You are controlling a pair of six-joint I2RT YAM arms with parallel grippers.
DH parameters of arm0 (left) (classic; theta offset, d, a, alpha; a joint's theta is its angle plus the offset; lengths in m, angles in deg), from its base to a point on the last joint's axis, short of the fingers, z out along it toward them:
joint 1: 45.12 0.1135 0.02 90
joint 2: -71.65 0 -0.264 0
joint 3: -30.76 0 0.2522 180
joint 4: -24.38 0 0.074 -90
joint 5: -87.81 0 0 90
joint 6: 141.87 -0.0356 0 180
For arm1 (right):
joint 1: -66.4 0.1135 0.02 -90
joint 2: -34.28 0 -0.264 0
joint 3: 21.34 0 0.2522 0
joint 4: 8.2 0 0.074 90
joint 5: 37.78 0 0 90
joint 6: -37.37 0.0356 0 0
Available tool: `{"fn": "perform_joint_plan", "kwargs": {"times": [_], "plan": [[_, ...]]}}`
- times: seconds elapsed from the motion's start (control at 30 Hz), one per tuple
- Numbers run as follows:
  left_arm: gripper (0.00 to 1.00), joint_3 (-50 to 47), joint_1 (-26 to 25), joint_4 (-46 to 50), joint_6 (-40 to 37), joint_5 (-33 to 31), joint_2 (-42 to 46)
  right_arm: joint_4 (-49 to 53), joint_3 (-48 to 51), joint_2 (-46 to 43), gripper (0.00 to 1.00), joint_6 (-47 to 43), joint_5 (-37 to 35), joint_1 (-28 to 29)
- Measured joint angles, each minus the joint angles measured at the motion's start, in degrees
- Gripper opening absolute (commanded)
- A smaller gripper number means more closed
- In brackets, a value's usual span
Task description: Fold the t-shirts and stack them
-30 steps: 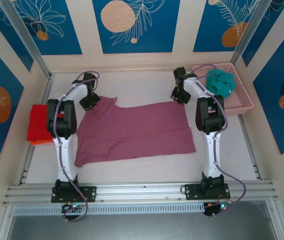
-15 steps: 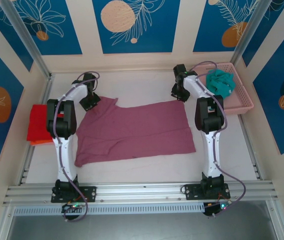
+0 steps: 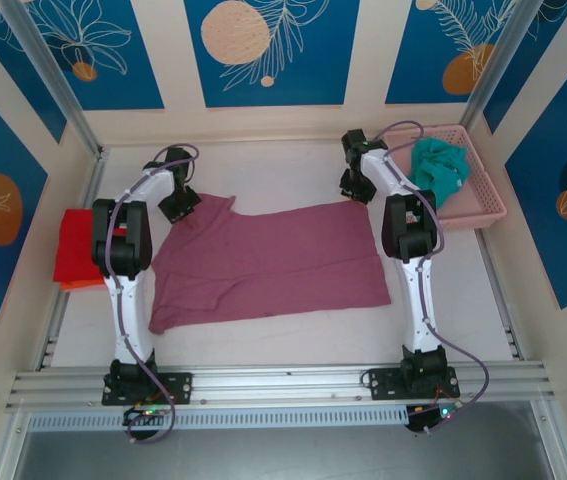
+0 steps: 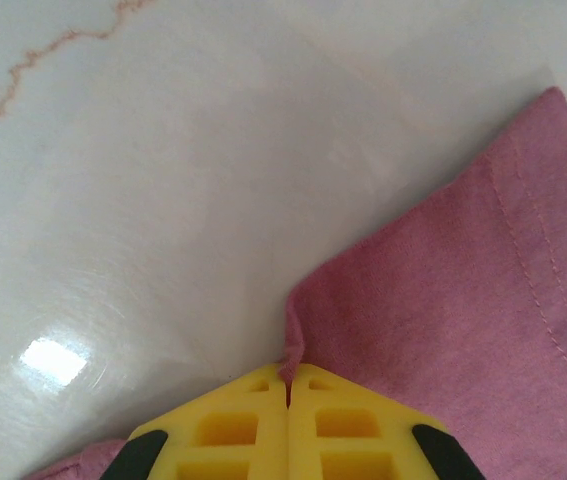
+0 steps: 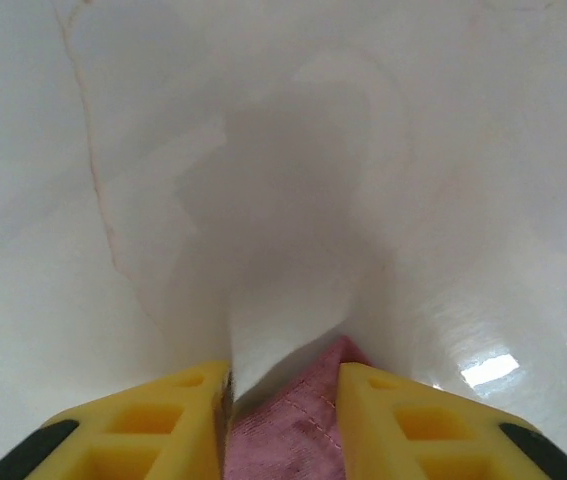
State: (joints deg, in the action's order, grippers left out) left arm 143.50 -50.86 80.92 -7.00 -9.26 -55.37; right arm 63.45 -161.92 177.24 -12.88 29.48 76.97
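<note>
No text, label, brand, number or sign legible anywhere.

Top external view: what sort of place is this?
Likely a purpose-built robot cell, not a home: aluminium rail at the near edge, printed panel walls, mauve t-shirt on a white table.

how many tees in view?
4: the mauve tee spread mid-table, the red tee folded at the left edge, an orange tee folded under it, the teal tee bunched in the pink basket, far right. More could hide underneath.
</note>
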Motion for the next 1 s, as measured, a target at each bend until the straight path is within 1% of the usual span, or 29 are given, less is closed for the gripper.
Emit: {"fn": "perform_joint_plan", "kwargs": {"times": [0.1, 0.2, 0.47, 0.57, 0.77, 1.0], "plan": [[0.00, -0.2, 0.0, 0.0, 0.0, 0.0, 0.1, 1.2, -0.9, 0.5, 0.16, -0.8, 0.1, 0.1], [0.00, -0.3, 0.0, 0.0, 0.0, 0.1, 0.2, 1.9, -1.1, 0.5, 0.00, -1.2, 0.2, 0.1], [0.00, -0.4, 0.0, -0.1, 0.0, 0.2, 0.2, 2.4, -1.2, 0.3, 0.00, -0.8, 0.5, 0.1], [0.00, -0.5, 0.0, -0.1, 0.0, 0.9, 0.5, 1.7, 1.2, -1.2, 0.00, -0.7, 0.5, 0.1], [0.00, -0.9, 0.0, 0.1, 0.0, 2.0, 2.5, -0.7, 7.6, -8.8, 0.00, -0.8, 0.5, 0.1], [0.00, -1.1, 0.0, 0.9, -0.5, 2.1, 9.9, -5.3, 16.1, -20.3, 0.00, -1.2, 0.7, 0.1]]}}
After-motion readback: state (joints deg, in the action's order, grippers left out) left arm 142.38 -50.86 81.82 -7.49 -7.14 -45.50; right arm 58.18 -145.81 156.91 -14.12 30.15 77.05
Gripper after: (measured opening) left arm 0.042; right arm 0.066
